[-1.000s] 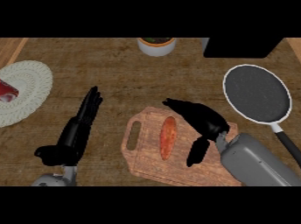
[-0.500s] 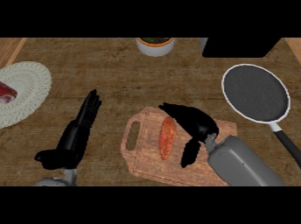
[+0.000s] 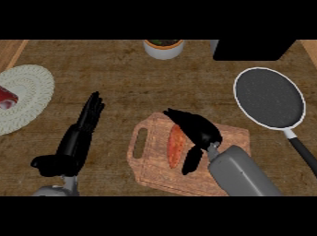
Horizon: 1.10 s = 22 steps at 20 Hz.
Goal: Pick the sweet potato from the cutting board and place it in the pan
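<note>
An orange sweet potato (image 3: 175,146) lies lengthwise on the wooden cutting board (image 3: 154,170) at the lower middle of the head view. My right hand (image 3: 196,131) hangs over the board just right of the sweet potato, its fingers curved above the potato's far end and its thumb down beside the potato's near end. The fingers are not closed on the potato. A dark pan (image 3: 270,97) with a white rim sits at the right, its black handle (image 3: 309,159) running down toward the lower right. My left hand (image 3: 76,140) rests open to the left of the board, fingers straight.
A woven round mat (image 3: 26,94) at the left carries a red can (image 3: 1,96). A white plant pot (image 3: 164,48) stands at the back middle, and a black box (image 3: 253,49) at the back right. Bare counter lies between the board and the pan.
My right hand has slid left and lower over the board, closing in on the sweet potato with its fingers bending over it. The left hand has barely moved.
</note>
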Motion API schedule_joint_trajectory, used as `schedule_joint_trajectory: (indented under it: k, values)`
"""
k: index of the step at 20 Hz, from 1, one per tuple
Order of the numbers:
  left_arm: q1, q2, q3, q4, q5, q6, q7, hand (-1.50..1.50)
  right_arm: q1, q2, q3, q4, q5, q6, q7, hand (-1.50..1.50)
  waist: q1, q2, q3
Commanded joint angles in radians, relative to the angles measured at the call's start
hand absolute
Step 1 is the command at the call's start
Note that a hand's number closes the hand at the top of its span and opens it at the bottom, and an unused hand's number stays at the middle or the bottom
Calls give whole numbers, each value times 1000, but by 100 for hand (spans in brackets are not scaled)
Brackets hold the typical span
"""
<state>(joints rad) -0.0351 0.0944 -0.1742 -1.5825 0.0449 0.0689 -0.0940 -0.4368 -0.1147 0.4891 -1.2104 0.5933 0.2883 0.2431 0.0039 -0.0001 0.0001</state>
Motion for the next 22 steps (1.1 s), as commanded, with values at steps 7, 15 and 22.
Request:
schedule_joint_trajectory:
  k: [7, 15, 22]
  values:
    - [56, -53, -46, -18, -67, 13, -23, 0, -114, 87, -91, 282, 90, 11, -62, -150, 4, 1, 0]
    - [16, -45, 18, 37, -29, -19, -37, 0, -144, 18, -45, 374, 186, -1, -275, 150, 2, 2, 0]
    - [-10, -66, -4, -12, -60, -6, 49, 0, -75, 110, -29, 329, 297, -141, -223, 150, -2, -1, 0]
